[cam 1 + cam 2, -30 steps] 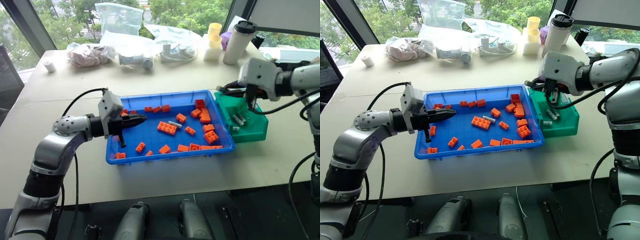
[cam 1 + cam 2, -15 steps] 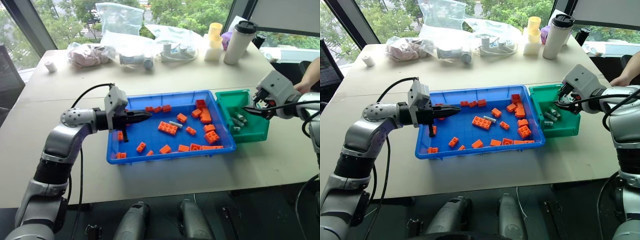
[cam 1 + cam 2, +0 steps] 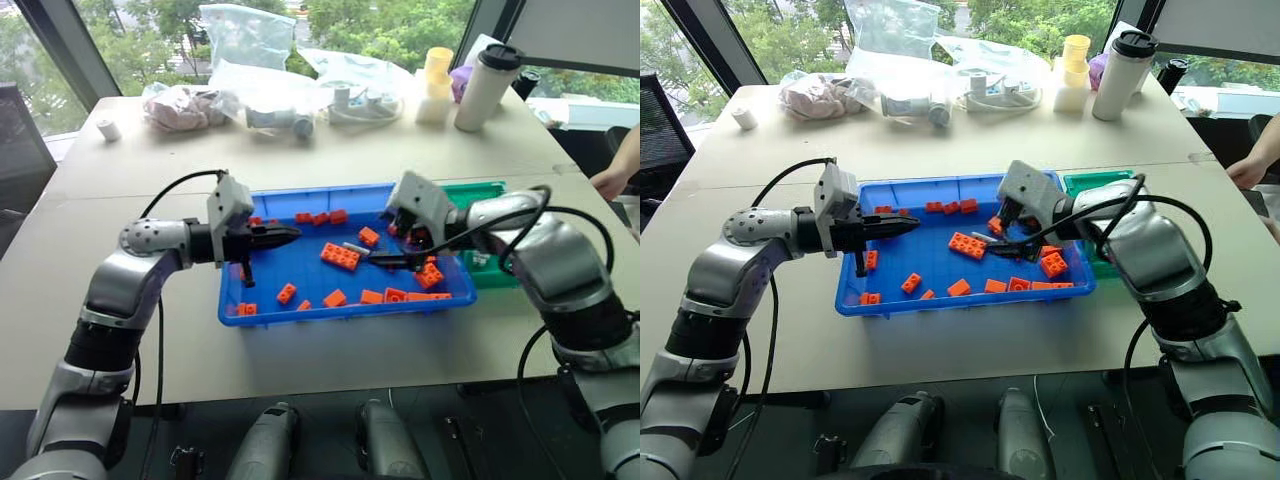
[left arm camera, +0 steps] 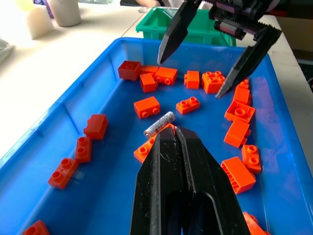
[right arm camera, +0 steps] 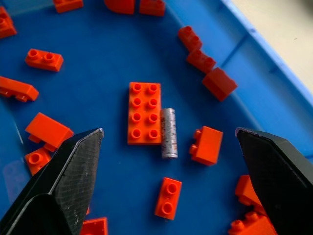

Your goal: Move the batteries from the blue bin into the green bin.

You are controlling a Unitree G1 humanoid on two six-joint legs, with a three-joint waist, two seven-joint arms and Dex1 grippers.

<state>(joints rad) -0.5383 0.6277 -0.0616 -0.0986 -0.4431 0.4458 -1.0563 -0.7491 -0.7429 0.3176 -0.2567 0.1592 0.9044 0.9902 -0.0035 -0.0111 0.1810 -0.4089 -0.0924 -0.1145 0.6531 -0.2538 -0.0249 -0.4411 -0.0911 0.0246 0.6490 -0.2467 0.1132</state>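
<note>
One silver-grey battery lies in the middle of the blue bin, right beside a flat orange brick. My right gripper hangs open just above it, and in the right wrist view its fingers stand wide on either side of the battery. My left gripper is shut on nothing. It hovers level over the bin's left part, its tip pointing at the battery. The green bin stands against the blue bin's right end, mostly hidden behind my right arm.
Several orange toy bricks lie scattered in the blue bin. Plastic bags, a white tumbler and yellow cups line the table's far edge. A person's hand rests at the table's right side.
My right gripper was shut over the green bin. It opened, then swung left and down over the battery in the blue bin. The left arm stayed put.
</note>
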